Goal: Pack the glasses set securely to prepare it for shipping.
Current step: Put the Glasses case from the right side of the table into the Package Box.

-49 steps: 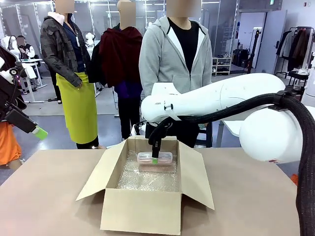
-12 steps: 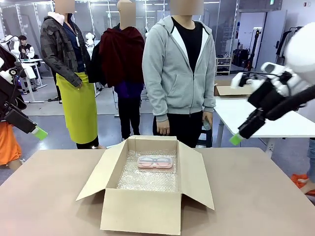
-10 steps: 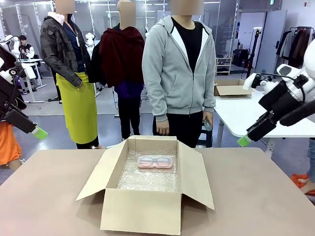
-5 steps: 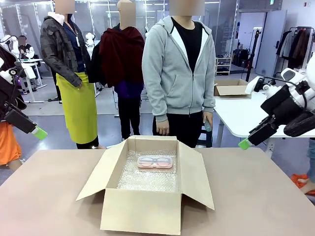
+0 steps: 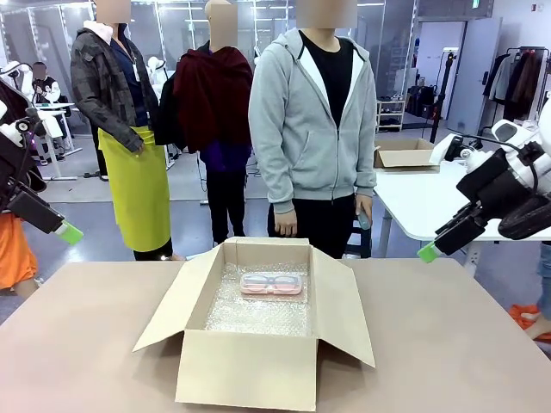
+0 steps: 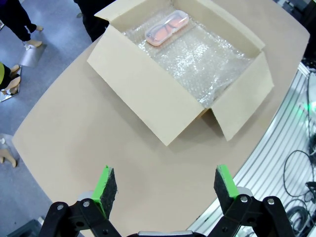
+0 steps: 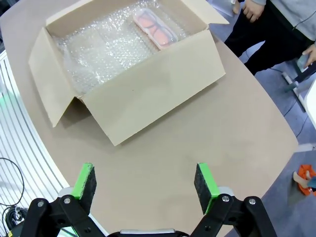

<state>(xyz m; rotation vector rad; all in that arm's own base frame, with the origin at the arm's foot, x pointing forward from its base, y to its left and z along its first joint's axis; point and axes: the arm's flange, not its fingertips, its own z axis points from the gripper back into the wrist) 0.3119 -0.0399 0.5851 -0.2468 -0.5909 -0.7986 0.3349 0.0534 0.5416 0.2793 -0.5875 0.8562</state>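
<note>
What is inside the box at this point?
One pink case lies flat on the bubble wrap lining the floor of the box, near the far wall. Anything under the wrap or under the case is covered.

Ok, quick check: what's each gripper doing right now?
Left gripper: open, holding nothing.
Right gripper: open, holding nothing.
</note>
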